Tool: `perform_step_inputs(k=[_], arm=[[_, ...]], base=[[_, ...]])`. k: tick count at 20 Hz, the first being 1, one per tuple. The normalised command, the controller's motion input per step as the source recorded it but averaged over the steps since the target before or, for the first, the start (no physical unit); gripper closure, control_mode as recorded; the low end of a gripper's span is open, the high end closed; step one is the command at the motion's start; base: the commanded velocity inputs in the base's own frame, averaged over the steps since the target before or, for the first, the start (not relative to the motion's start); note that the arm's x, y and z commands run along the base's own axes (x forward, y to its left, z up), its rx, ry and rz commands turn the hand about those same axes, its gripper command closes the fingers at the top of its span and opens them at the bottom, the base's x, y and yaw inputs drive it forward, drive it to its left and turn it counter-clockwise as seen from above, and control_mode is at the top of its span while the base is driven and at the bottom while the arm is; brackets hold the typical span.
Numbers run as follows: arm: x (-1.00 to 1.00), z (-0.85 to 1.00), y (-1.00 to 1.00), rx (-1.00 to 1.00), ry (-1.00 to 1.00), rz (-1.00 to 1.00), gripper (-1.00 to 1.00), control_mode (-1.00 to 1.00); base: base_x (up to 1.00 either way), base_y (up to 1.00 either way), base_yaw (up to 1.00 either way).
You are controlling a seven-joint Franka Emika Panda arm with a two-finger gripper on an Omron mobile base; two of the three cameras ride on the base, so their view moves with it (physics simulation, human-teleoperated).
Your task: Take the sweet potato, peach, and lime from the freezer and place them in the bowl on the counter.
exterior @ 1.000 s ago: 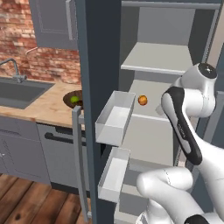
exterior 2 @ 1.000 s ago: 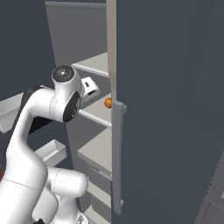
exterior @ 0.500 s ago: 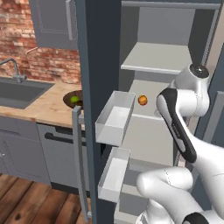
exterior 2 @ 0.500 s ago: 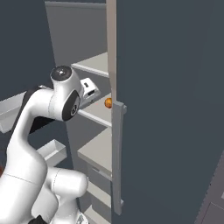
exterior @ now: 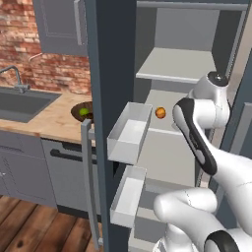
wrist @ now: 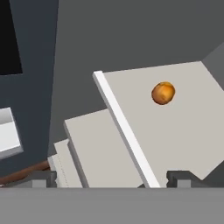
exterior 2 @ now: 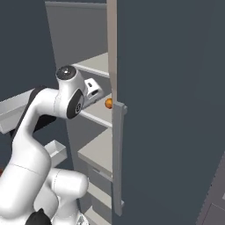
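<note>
Looking from the left base view, the freezer (exterior: 115, 59) stood open beside the desk (exterior: 47, 120), its door edge and long handle (exterior: 88, 182) nearest the camera. The peach (exterior: 160, 112) sat alone on a pale middle shelf (exterior: 170, 129), close behind the upper white door bin (exterior: 129, 134). On the desk, the wooden bowl (exterior: 78, 111) held the lime (exterior: 84, 111), partly hidden by the door, with the sink (exterior: 22, 101) further left. The white arm (exterior: 197, 133) was bent up into the freezer opening.

From the right base view, the arm's upper joint (exterior 2: 70, 90) rose in front of the shelves, and the peach (exterior 2: 108, 103) peeked out just beside the door's edge.

In the hand view, the end effector (wrist: 111, 178) had its two dark tips set wide apart (nothing between them), well short of the peach (wrist: 163, 93), which rested on the shelf (wrist: 183, 131) away from its white front lip.
</note>
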Motion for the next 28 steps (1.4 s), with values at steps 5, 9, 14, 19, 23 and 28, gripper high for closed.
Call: perform_step_inputs(k=[5,9,14,19,23,28], arm=[[0.25,-0.17,-0.09,0.00,0.04,0.00,-1.00,-1.00],[0.30,-0.09,0.00,0.00,0.03,0.00,-1.00,-1.00],[0.23,-0.11,0.00,0.00,0.00,0.00,-1.00,-1.00],[0.24,-0.14,0.00,0.00,0.00,0.00,-1.00,-1.00],[0.27,-0.16,0.00,0.00,0.00,0.00,-1.00,-1.00],[0.18,-0.12,0.00,0.02,-0.01,0.00,-1.00,-1.00]], base=[[0.00,0.00,0.00],[0.00,0.00,0.00],[0.00,0.00,0.00],[0.00,0.00,0.00],[0.00,0.00,0.00],[0.00,0.00,0.00]])
